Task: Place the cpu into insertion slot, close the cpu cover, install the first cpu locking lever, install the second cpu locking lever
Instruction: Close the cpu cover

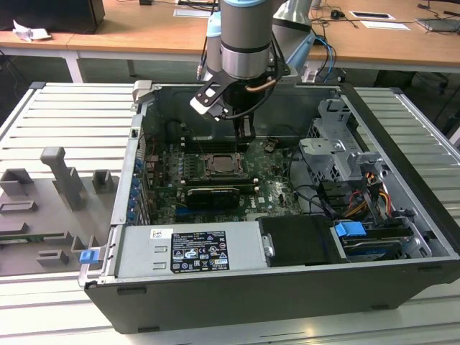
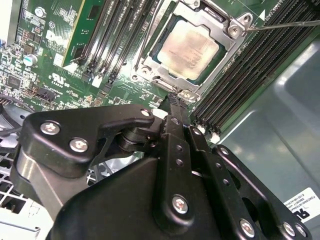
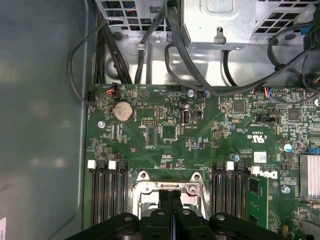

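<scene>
Gripper [image 2: 175, 100] shut at a corner of the cpu cover [image 2: 227, 46], cpu [image 2: 191, 47] seated beneath it.

Exterior view: the arm drops from the upper middle of the frame into the open computer case [image 1: 237, 302]. The insertion slot [image 1: 208, 172] lies mid-frame, just below the gripper and toward the exterior view's left.
Second wrist view: the jaws are pressed together and pinch nothing, with their tip right at one corner of the cpu cover. The cover appears to lie flat over the cpu. A thin locking lever [image 2: 285, 23] juts from the far corner, seemingly unlatched. Memory slots [image 2: 260, 70] run alongside and the case wall [image 2: 280, 140] is near, so room looks tight.
First wrist view: the closed fingers [image 3: 162, 210] overlap the cover's near edge, between two banks of memory slots.
</scene>
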`<action>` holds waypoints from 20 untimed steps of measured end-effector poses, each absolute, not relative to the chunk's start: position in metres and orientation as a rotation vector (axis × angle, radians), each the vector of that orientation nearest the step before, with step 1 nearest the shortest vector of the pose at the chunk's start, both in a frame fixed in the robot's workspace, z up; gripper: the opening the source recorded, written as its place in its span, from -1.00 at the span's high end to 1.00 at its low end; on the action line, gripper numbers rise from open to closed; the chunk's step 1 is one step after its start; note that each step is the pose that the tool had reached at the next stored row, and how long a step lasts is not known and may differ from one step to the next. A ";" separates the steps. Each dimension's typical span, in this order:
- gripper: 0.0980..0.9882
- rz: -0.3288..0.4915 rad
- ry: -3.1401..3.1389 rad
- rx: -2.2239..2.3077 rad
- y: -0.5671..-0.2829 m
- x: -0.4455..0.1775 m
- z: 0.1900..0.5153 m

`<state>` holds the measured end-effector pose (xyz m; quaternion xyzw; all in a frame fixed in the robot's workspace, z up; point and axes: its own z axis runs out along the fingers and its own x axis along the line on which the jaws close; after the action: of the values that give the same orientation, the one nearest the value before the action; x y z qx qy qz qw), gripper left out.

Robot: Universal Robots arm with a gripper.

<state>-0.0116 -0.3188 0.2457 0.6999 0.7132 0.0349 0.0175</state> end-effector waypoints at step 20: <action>0.98 0.109 2.216 2.174 -0.319 -0.019 0.246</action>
<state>-0.0189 -0.3188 0.2457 0.6998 0.7132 0.0349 0.0175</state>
